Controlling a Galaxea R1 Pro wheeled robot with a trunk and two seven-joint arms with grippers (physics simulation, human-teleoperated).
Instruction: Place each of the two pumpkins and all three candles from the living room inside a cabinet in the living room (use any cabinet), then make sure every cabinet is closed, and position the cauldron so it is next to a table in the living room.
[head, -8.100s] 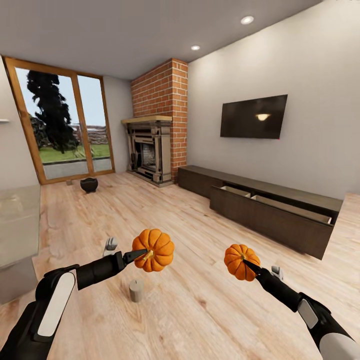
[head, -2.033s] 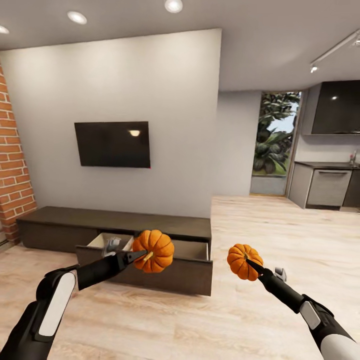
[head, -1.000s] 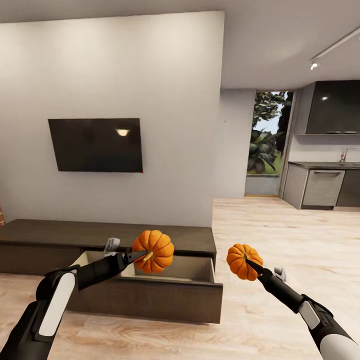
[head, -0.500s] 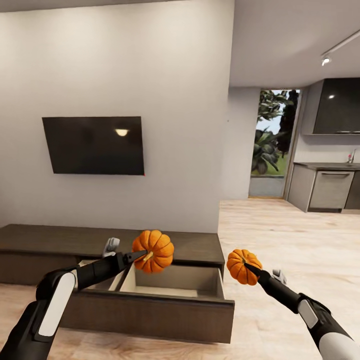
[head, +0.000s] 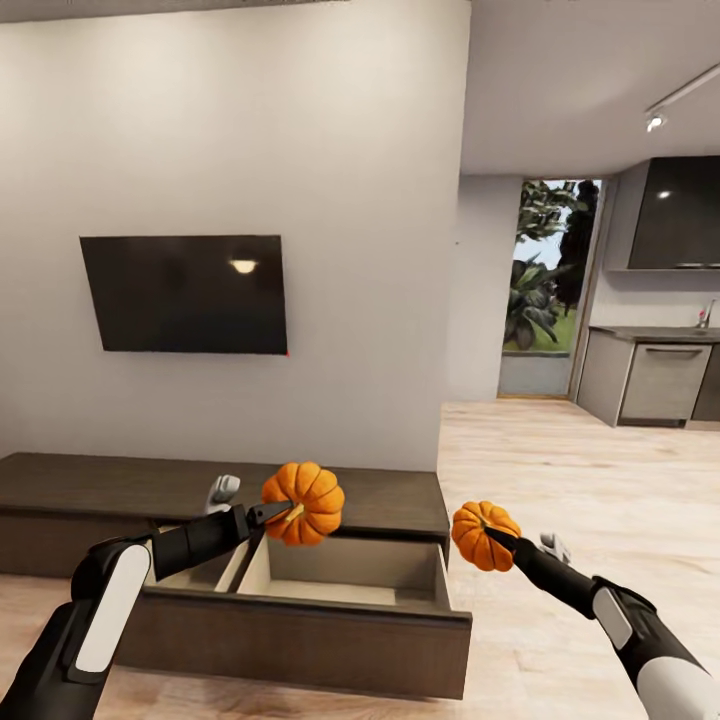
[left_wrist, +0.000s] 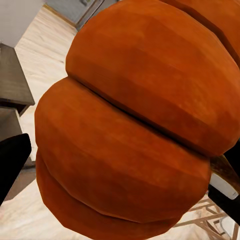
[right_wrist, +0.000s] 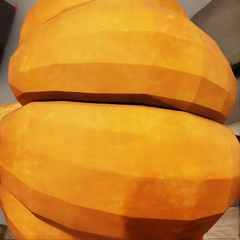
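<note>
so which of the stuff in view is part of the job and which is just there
Job:
- bigger pumpkin in left hand
- smaller pumpkin in right hand
- cabinet, its drawer open

Just there:
- wall TV
- kitchen counter
- doorway plant

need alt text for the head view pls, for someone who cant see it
Two black robot arms each hold a ribbed orange pumpkin, the bigger one in the left gripper, the smaller one in the right gripper, before a long low dark-brown cabinet with an open drawer, beneath a wall-mounted black television.
</note>
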